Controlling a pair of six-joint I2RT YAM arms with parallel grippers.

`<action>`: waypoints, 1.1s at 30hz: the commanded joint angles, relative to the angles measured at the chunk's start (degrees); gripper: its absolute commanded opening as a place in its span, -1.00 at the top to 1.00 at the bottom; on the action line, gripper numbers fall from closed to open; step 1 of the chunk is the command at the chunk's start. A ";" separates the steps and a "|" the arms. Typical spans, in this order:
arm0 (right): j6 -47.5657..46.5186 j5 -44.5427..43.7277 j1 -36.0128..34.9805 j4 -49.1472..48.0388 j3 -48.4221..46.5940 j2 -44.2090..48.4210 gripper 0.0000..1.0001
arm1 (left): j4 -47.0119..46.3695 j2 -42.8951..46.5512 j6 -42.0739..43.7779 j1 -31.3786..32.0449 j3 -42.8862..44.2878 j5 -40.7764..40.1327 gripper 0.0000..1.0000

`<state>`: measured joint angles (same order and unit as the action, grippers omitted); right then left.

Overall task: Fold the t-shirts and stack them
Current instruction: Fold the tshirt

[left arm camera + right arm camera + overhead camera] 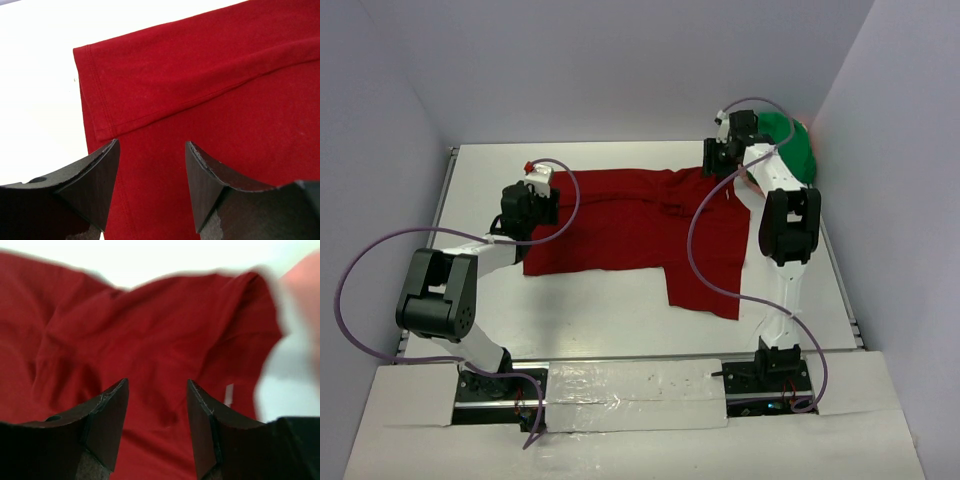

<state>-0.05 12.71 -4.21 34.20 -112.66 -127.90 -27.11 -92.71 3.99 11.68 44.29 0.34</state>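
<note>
A large dark red t-shirt (640,225) lies spread across the middle of the table, with rumpled folds at its far right. My left gripper (544,200) hovers over the shirt's left end. In the left wrist view it (152,145) is open above the red t-shirt (200,90), near the hemmed corner, holding nothing. My right gripper (718,162) is over the shirt's far right corner. It (157,382) stands open above the rumpled red t-shirt (150,325). A bright green t-shirt (792,142) sits at the back right behind the right arm. A blurred salmon-pink cloth (304,285) shows at the right.
White table (600,300) with bare surface in front of the red shirt. Walls enclose the left, back and right sides. Purple cables (705,250) loop from both arms, the right one hanging over the shirt.
</note>
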 commanded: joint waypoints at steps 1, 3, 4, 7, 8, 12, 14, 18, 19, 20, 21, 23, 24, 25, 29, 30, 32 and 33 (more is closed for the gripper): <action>5.85 11.88 1.30 5.88 -3.27 -1.74 -0.13 | -0.31 0.51 0.85 0.36 2.11 0.45 -0.28; 6.73 13.56 2.10 6.15 -1.96 -1.83 -0.12 | -0.40 0.51 0.85 0.36 2.03 0.54 -0.28; 6.65 13.92 2.27 6.23 -1.43 -1.74 -0.12 | -0.40 0.51 0.85 0.36 2.11 0.54 -0.28; 6.38 13.57 2.71 5.80 0.42 -1.04 -0.11 | -0.31 0.51 0.85 0.36 2.11 0.54 -0.28; 6.30 12.79 2.89 5.45 0.86 -0.78 -0.11 | -0.31 0.51 0.85 0.36 2.03 0.63 -0.28; 4.72 7.78 3.33 4.13 3.49 0.54 -0.11 | -0.48 0.77 0.85 0.36 1.76 0.54 -0.27; 4.36 5.06 3.59 3.25 4.64 1.24 -0.10 | -0.48 0.77 0.85 0.36 1.85 0.54 -0.28; 3.40 0.92 3.77 1.76 5.35 1.60 -0.09 | -0.31 0.60 0.85 0.36 2.03 0.45 -0.28; 3.13 0.39 3.77 1.58 5.35 1.60 -0.09 | -0.31 0.60 0.85 0.36 1.94 0.45 -0.28; 2.78 -0.14 3.77 1.23 5.43 1.68 -0.08 | -0.31 0.60 0.85 0.36 1.94 0.37 -0.28; 2.43 -0.66 3.86 0.79 5.61 1.77 -0.08 | -0.31 0.51 0.85 0.36 2.11 0.36 -0.28; 1.82 -1.37 3.77 -1.05 6.05 2.12 -0.08 | -0.13 0.42 0.85 0.36 2.20 0.36 -0.28; 1.55 -1.20 3.86 -1.67 6.14 2.21 -0.08 | -0.13 0.42 0.76 0.36 2.29 0.28 -0.28; 1.37 -1.28 3.86 -2.37 5.62 1.95 -0.08 | -0.13 0.42 0.84 0.36 2.20 0.28 -0.28; 1.55 3.01 3.86 -2.12 2.90 -0.33 -0.07 | -0.05 0.25 0.84 0.36 2.38 0.28 -0.28; 1.81 3.89 5.16 -1.94 2.19 -0.86 -0.07 | 0.04 0.25 0.76 0.36 2.46 0.19 -0.28; 2.51 5.74 5.70 -1.07 -0.44 -2.88 -0.06 | 0.13 0.25 0.76 0.36 2.46 0.19 -0.28; 2.86 6.36 5.96 -0.19 -1.58 -4.45 -0.06 | 0.04 0.25 0.76 0.36 2.38 0.19 -0.28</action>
<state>2.31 16.03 -0.05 34.72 -109.40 -131.07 -26.87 -92.71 4.21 11.68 44.29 0.32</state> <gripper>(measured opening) 0.534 0.639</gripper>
